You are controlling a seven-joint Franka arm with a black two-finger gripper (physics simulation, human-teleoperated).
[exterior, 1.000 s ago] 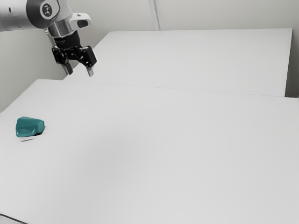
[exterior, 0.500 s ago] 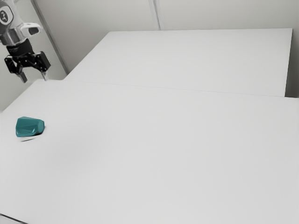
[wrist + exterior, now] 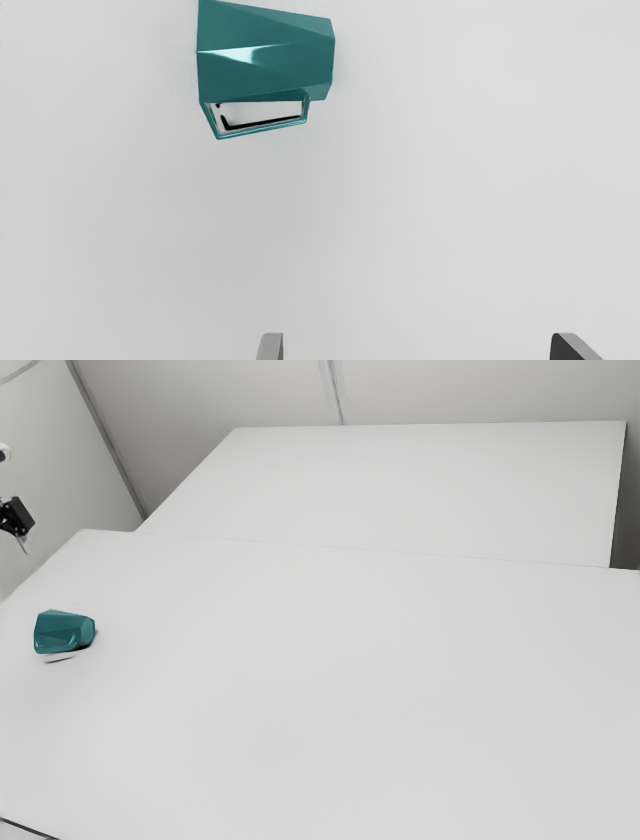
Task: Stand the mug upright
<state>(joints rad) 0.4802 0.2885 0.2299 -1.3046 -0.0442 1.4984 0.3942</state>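
The teal mug (image 3: 63, 632) lies on its side on the white table (image 3: 330, 680), near its edge at the exterior view's left, before pale walls (image 3: 480, 390). Well apart from it, the gripper (image 3: 24, 548) has its fingers spread wide, holding nothing.

- Moved the gripper (image 3: 16, 518) farther toward the exterior view's left, now partly cut off by the edge.
- Brought it slightly lower in that view.
- Took more of the arm (image 3: 4, 454) out of frame.

On the table (image 3: 350, 690), the mug (image 3: 65, 632) obstructs the exterior view's left; open passage runs toward the exterior view's right.
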